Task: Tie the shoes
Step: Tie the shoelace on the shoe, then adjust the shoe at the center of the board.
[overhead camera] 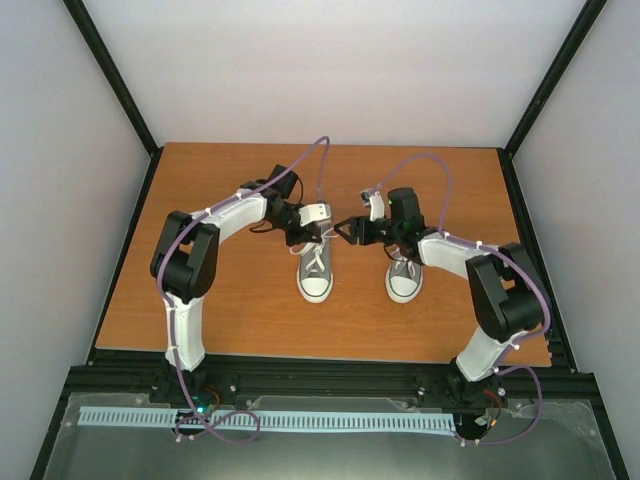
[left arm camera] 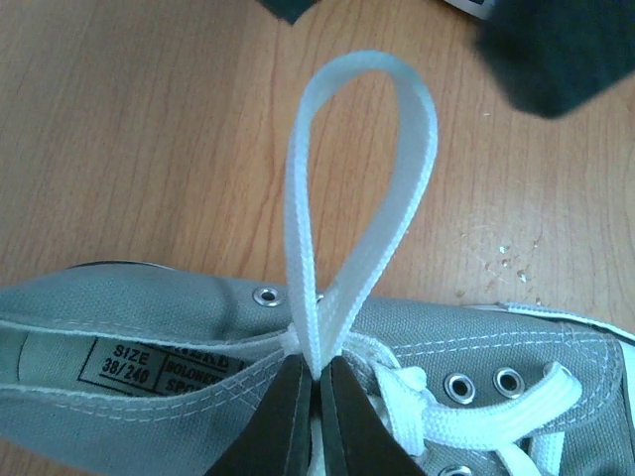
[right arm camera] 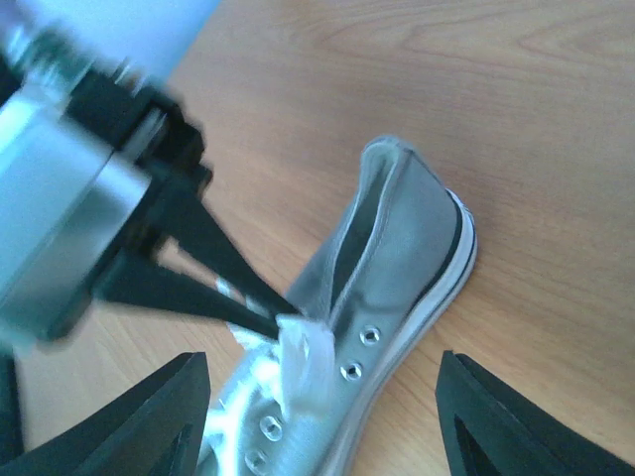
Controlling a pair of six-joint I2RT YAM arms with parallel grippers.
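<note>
- Top external: left shoe (overhead camera: 315,272) is the one being tied; right shoe (overhead camera: 404,278) stands just beside it, untouched.
- Left wrist: left gripper (left arm camera: 316,372) is pinched shut on an upright lace loop (left arm camera: 362,178).
- Right wrist: right gripper (right arm camera: 319,362) is wide open and empty; next, probably, a second loop to cross the first.

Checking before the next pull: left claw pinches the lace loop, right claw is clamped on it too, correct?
No. The left claw pinches the lace loop, but the right claw stands open, holding nothing; the right wrist view shows it.
</note>
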